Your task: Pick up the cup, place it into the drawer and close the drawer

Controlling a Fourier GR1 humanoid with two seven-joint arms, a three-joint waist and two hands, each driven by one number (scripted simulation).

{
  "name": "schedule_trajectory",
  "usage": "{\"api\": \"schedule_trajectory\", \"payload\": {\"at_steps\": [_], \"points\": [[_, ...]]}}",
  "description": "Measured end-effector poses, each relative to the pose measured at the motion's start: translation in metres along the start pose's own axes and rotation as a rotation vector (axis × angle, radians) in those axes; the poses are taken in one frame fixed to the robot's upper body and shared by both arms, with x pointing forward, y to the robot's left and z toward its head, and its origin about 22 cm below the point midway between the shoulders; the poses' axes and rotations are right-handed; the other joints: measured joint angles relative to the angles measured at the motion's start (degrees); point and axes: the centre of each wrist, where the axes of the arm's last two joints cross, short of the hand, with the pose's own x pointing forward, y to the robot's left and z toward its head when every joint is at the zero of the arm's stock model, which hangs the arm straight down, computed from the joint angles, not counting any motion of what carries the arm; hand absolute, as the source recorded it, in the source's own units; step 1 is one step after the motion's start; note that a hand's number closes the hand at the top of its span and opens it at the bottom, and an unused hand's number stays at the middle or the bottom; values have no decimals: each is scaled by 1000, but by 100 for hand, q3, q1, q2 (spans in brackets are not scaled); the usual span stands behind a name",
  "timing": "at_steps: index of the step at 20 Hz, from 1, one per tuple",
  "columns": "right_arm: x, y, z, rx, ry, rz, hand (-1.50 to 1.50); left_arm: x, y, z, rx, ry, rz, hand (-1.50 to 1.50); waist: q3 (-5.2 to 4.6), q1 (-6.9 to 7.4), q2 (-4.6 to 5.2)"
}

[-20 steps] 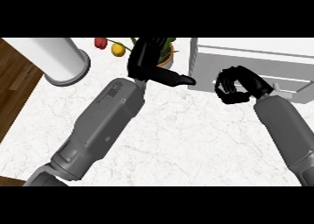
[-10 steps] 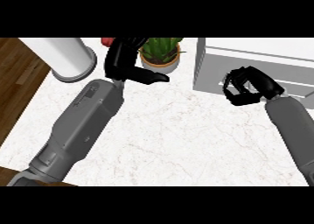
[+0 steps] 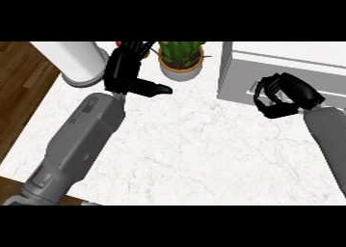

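Nearest the viewer, two grey forearms come in over the white marbled tabletop. The right hand sits at the front face of the white drawer unit; its fingers are curled tightly inward, and a small pale piece just beside them may be the drawer handle, though whether the curl closes on it or on nothing I cannot tell. That placement fits a hand set to pull or push the drawer front. Whether the drawer stands open or shut cannot be judged from this angle. Further out, the left hand reaches toward the back of the tabletop, fingers fairly straight and pointing away, thumb stuck out sideways toward the right, holding nothing visible. Just beyond its fingertips a small red patch shows, too hidden to name. Right of those fingers stands a potted plant; left of them, a white cylinder at the tabletop's far corner. The cup is not identifiable anywhere: it may be behind the left hand or already in the drawer.
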Motion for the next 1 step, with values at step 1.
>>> {"api": "schedule_trajectory", "payload": {"at_steps": [1], "points": [[0, -1, 1, 1, -3, -5, 150, 0, 2, 1, 0, 4, -1, -150, 1, 6, 11]]}}
